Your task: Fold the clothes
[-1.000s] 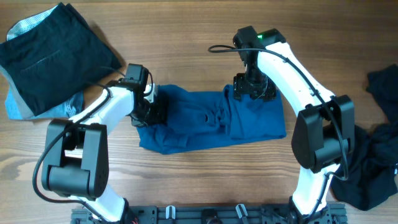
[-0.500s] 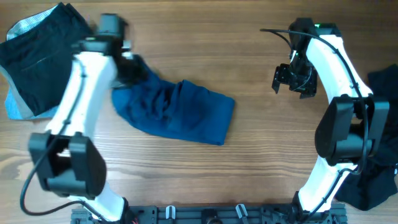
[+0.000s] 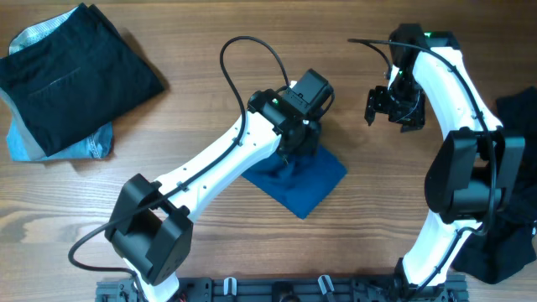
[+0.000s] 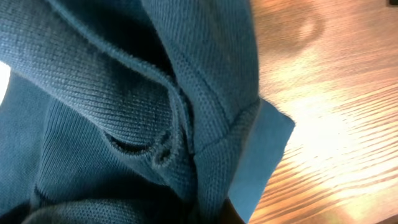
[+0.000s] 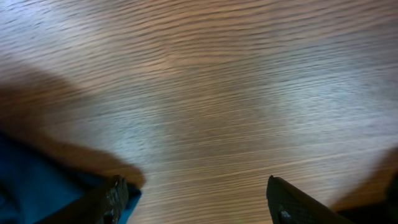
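Note:
The deep-blue shirt (image 3: 300,178) lies bunched in a small folded heap at the table's middle. My left gripper (image 3: 292,148) is on its far edge. The left wrist view is filled with its knit fabric (image 4: 124,106), which gathers into the jaws at the bottom; the fingers are hidden by cloth. My right gripper (image 3: 393,106) hangs open and empty over bare wood to the shirt's right. Its fingertips (image 5: 115,194) stand wide apart, and a corner of the shirt (image 5: 37,186) shows at the lower left. Folded black garments (image 3: 75,71) lie at the far left on a pale-blue denim piece (image 3: 63,149).
A heap of black clothes (image 3: 508,210) lies at the right edge. The wooden table (image 3: 210,33) shows bare between the piles. My left arm (image 3: 210,172) stretches across the table from the front left.
My left gripper swung from the far left to the middle with the blue shirt, which now lies in a smaller heap. The right gripper has stayed open but moved to the right.

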